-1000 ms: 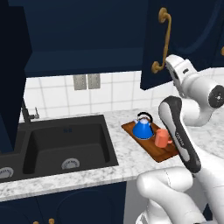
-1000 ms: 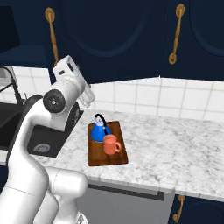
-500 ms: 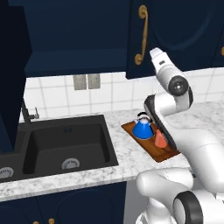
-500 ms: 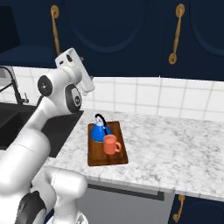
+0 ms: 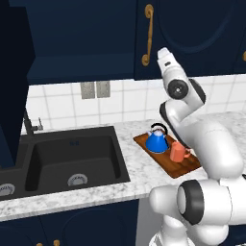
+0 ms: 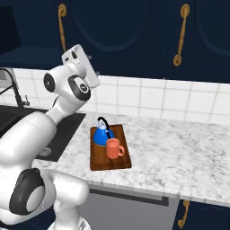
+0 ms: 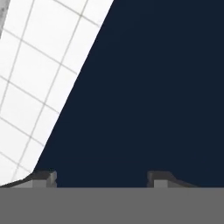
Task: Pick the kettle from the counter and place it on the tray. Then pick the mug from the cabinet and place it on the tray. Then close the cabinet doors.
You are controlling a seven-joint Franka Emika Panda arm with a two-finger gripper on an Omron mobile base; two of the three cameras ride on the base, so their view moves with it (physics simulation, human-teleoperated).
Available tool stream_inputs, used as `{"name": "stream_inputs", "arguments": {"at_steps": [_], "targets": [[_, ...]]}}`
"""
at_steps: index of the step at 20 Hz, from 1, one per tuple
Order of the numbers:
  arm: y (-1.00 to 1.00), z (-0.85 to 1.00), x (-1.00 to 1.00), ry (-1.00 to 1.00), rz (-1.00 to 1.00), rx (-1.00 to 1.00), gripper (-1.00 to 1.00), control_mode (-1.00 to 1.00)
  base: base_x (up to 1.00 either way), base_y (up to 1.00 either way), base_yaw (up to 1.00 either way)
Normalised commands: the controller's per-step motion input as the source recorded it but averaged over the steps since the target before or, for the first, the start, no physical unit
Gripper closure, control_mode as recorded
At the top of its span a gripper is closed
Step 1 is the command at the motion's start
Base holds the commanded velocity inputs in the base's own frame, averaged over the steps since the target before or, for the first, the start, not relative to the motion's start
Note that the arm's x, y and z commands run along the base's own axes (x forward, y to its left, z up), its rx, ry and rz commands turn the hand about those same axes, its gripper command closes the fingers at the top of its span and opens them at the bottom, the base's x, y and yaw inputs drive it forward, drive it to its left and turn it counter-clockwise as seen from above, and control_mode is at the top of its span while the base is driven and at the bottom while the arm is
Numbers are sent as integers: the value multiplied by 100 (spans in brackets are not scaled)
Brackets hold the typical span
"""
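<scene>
Speckled worktop (image 6: 179,148) carries tray (image 6: 110,161); I see kettle (image 6: 102,134) and mug (image 6: 113,148) on it, mug touching kettle at its 5 o'clock. Cabinet doors (image 6: 134,36) at 12 o'clock, the left one still open. My pincer (image 7: 100,178) released, fingertips apart, facing navy panel.

In the hand view the navy cabinet door (image 7: 153,87) blocks everything from 12 to 5 o'clock; white wall tiles (image 7: 39,78) close off 9 to 11. On the bench (image 6: 188,152), open marble lies at 3 o'clock of the tray (image 6: 110,162); the sink (image 5: 72,158) sits at 9.
</scene>
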Motion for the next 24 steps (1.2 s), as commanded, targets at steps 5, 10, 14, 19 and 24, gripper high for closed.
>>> {"name": "stream_inputs", "arguments": {"at_steps": [5, 10, 14, 19, 24], "targets": [[-29, -11, 36, 15, -4, 0, -100, -100, 0, 0, 0], [-48, -26, 1, 28, -9, 0, -100, -100, 0, 0, 0], [-64, -25, -17, 35, -15, 0, -100, -100, 0, 0, 0], [-68, -20, -36, 35, -18, 2, -100, -100, 0, 0, 0], [-44, 4, -91, 13, -18, 9, -100, -100, 0, 0, 0]]}}
